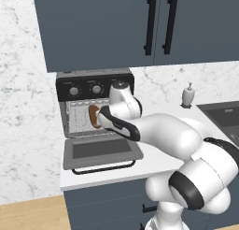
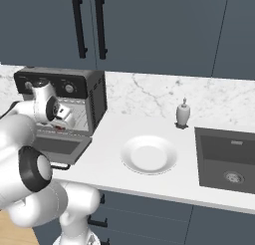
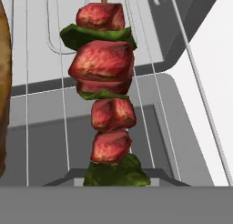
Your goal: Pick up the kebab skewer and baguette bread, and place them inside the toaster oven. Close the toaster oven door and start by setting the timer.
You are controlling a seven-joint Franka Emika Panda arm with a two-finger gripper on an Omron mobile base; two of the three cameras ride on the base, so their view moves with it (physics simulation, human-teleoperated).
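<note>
White counter over dark blue-grey base cabinets; matching upper cabinets with black bar handles; marble backsplash behind; wood floor at lower left of the left base view. Sink, dark grey, sunk in the counter at right; white soap dispenser near its back corner; empty white plate between the sink and the toaster oven. Toaster oven stands at the counter's left end against the wall; toaster oven door dropped flat, open, handle toward the counter edge. Arm reaches into the oven mouth; gripper at the opening, fingers hidden, so cannot tell whether spread or pinching. Baguette bread lies inside on the wire rack, brown end showing beside the wrist. Kebab skewer hangs just before the hand camera, red chunks and green leaves, over the rack wires; baguette at the hand view's left edge.
</note>
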